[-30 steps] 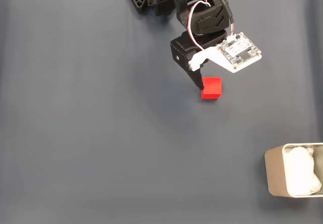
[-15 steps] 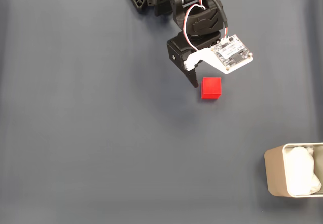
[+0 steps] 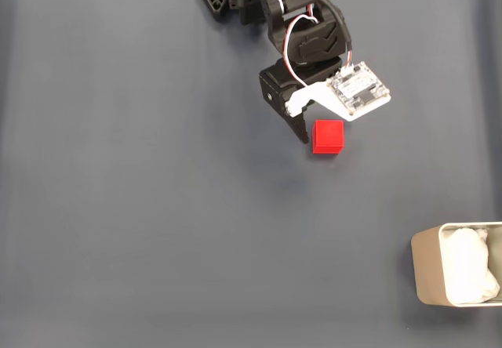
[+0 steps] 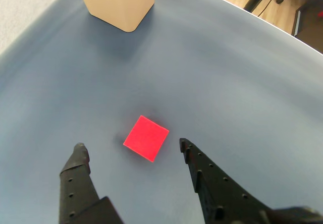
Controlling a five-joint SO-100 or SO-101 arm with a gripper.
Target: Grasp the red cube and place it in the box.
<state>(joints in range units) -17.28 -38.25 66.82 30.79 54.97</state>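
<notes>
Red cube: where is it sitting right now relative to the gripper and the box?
In the wrist view the red cube lies on the grey mat just ahead of the open gripper, roughly between its fingertips, untouched; the box stands far beyond, upper left.

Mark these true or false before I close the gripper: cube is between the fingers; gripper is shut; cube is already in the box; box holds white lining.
1. The small matte red cube lies on the mat, in line with the gap between the fingers: true.
2. The black two-finger gripper is shut: false, its jaws stand apart.
3. The cube is in the beige round-cornered box: false, it lies well apart from it.
4. The box holds white lining: true.
</notes>
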